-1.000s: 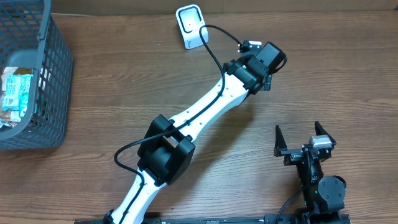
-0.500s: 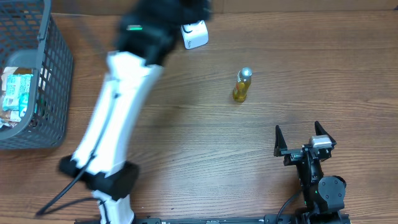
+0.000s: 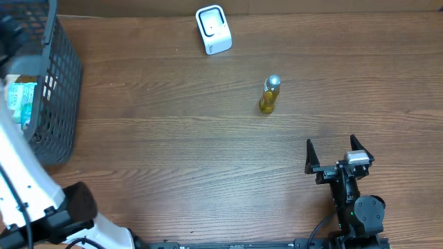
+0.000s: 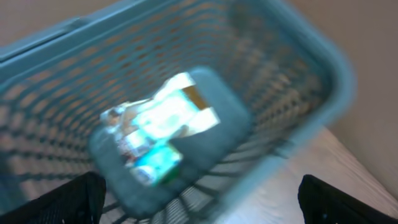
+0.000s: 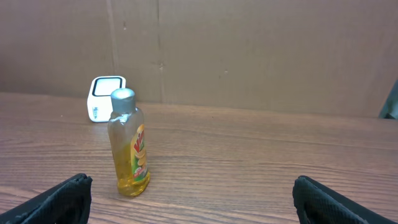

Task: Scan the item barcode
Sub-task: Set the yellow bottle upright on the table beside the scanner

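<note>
A small yellow bottle with a silver cap stands upright alone in the middle of the table; the right wrist view shows the bottle ahead and to the left. The white scanner stands at the back edge, and the right wrist view has this scanner behind the bottle. My right gripper rests open near the front right, holding nothing. My left arm reaches along the far left edge. Its gripper hangs open over the basket, empty, in a blurred view.
The grey mesh basket sits at the left edge with several packets inside; the left wrist view shows a white and blue packet on its floor. A brown cardboard wall backs the table.
My left arm swung from the table's middle, past the scanner, to the far left over the basket. That uncovered the bottle standing alone. The right arm has not moved.
</note>
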Tool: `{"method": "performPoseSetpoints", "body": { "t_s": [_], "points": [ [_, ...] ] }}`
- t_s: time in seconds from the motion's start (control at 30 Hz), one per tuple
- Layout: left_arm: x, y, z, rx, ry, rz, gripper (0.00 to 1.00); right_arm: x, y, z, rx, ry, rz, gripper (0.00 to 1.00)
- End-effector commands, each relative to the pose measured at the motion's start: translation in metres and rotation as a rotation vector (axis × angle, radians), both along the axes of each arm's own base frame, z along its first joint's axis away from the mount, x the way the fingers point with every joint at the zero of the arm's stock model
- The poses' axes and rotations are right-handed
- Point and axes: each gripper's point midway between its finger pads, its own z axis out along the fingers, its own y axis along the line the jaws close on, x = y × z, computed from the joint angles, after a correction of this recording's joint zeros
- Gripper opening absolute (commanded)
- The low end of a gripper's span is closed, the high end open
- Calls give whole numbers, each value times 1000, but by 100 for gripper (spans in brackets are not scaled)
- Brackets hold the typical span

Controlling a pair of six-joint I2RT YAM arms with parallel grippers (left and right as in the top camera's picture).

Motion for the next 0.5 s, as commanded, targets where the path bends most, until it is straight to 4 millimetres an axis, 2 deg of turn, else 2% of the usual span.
{"method": "performPoseSetpoints", "body": {
  "t_s": [0.0,0.13,0.23,0.37,0.47],
  "points": [
    [-28,25,-3,-78,-16,72,100,0,0,-3,-1,0,-2,100],
    [-49,49,-25,-115,75,129,100,0,0,-3,-1,0,-2,100],
    [-55,60,-41,-117,155,110,100,0,0,-3,-1,0,-2,100],
    [-51,67,-64,-121,259,36,100,0,0,-3,-1,0,-2,100],
    [-33,61,-86,-161,309,-110,99,0,0,-3,-1,0,-2,100]
  ]
}}
